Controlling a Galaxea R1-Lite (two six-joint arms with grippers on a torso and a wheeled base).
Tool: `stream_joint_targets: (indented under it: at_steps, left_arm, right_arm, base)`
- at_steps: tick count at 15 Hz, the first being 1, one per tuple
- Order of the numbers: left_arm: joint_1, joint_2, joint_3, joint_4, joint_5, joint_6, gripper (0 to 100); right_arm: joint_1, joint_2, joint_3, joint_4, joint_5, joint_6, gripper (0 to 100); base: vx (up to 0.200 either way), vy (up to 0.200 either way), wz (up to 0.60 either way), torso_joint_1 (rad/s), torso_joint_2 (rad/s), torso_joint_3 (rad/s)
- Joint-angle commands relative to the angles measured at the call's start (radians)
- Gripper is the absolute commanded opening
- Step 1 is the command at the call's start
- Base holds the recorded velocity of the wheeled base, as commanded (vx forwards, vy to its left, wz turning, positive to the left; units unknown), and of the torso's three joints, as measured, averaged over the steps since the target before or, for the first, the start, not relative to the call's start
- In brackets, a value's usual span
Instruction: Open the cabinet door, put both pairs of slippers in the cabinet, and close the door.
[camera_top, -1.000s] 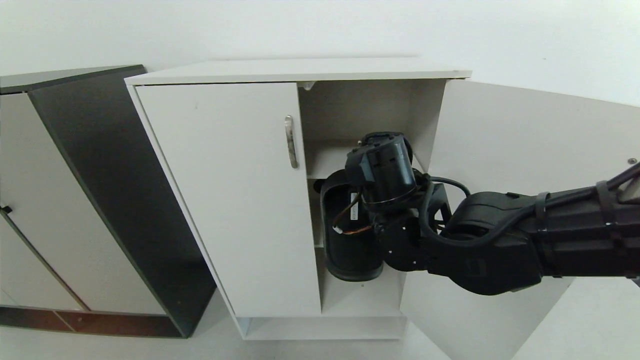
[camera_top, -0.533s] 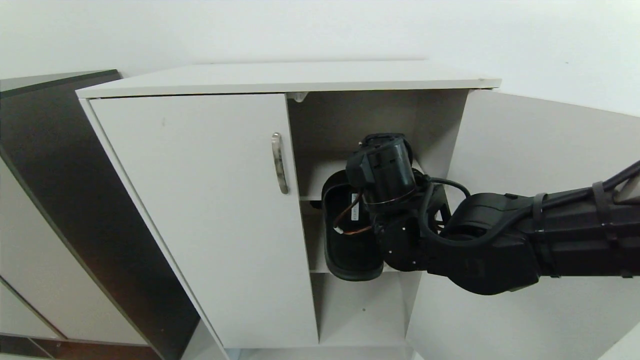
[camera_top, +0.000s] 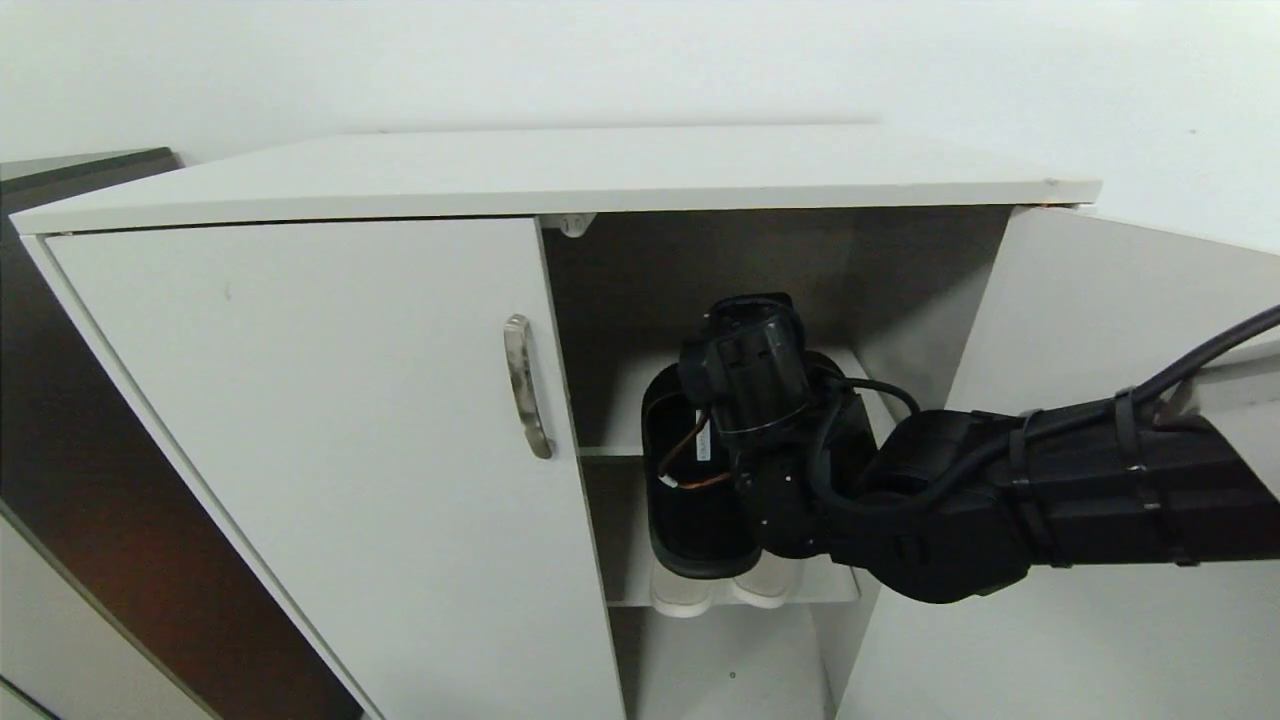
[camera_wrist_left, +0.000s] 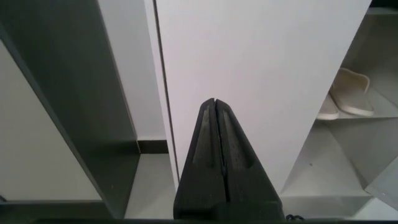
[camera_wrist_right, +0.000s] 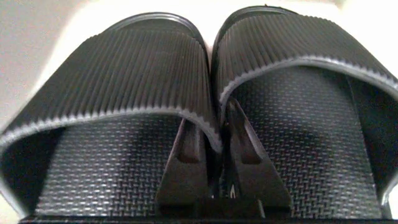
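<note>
The white cabinet (camera_top: 560, 175) has its left door (camera_top: 300, 420) closed and its right door (camera_top: 1080, 320) swung open. My right gripper (camera_wrist_right: 214, 134) is shut on the black slippers (camera_wrist_right: 149, 81), clamping the two inner strap edges together. In the head view the black slippers (camera_top: 690, 500) hang tilted inside the open half, upper end over the upper shelf (camera_top: 620, 400). Just below them, the white slippers (camera_top: 720, 592) rest on the middle shelf (camera_top: 840, 590). My left gripper (camera_wrist_left: 214, 109) is shut and empty, low in front of the closed door (camera_wrist_left: 249, 68); the white slippers (camera_wrist_left: 348, 93) lie beyond it.
A metal handle (camera_top: 525, 385) sits on the closed door's inner edge. A dark cabinet (camera_top: 80, 450) stands close on the left. The open door bounds the right arm's side. Free room lies in the bottom compartment (camera_top: 720, 660).
The head view has shifted closer to the cabinet. My right arm has carried the black slippers deeper in, over the upper shelf. The white slippers have come into view below.
</note>
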Motion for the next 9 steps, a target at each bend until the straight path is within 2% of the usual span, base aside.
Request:
stream_joint_targets:
  at_steps: [1,5,9]
  left_arm:
    - [0.001,0.001,0.0,0.0,0.001,0.0,0]
    - [0.001,0.001,0.0,0.0,0.001,0.0,0]
    - [0.001,0.001,0.0,0.0,0.001,0.0,0]
  right_arm:
    - [0.001,0.009,-0.004,-0.007,0.003,-0.008,0]
    - [-0.033,0.027,-0.078,0.002,0.069,-0.034,0]
    - [-0.087,0.083,-0.162,0.004,0.077,-0.069,0]
  base:
    - [0.0,0.0,0.0,0.0,0.0,0.0]
    - [0.0,0.0,0.0,0.0,0.0,0.0]
    - [0.0,0.0,0.0,0.0,0.0,0.0]
